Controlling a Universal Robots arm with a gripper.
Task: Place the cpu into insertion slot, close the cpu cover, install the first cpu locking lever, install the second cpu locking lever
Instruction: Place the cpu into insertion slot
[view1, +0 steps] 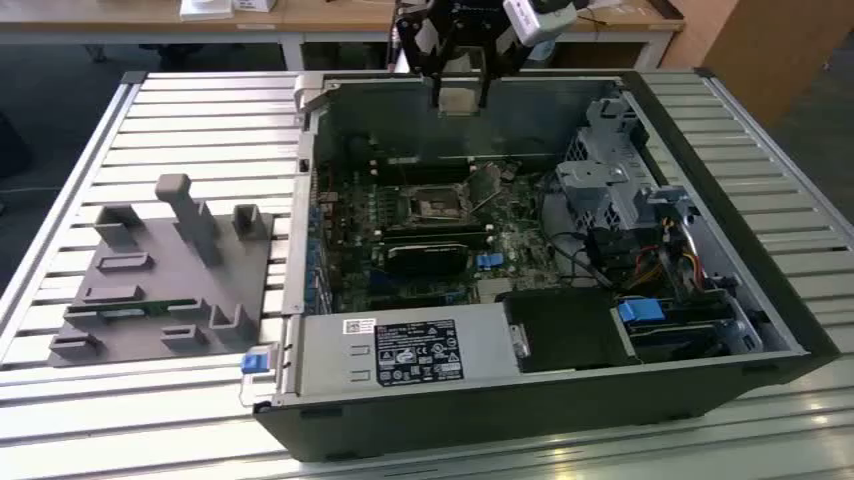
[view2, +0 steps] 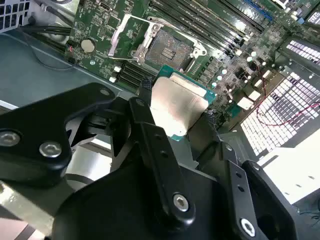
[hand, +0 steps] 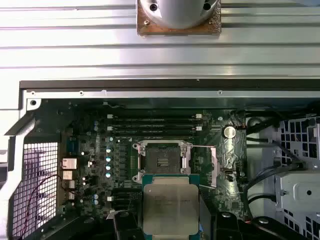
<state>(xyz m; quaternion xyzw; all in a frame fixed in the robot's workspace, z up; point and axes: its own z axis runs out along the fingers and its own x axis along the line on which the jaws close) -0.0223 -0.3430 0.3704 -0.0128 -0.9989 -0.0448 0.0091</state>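
Worked the first step, by the look of it: held the cpu (hand: 170, 207) clamped in the end effector (view1: 458, 92), at the upper centre of the exterior view, above the open computer case (view1: 534, 410). Hung well apart from the empty insertion slot (hand: 162, 161), cpu cover (view2: 119, 33) raised. Called, likely, for squaring over the slot and lowering level.

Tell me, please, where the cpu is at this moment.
The cpu is gripped in the end effector, raised over the case near its far wall in the exterior view, above the board and apart from the empty socket.
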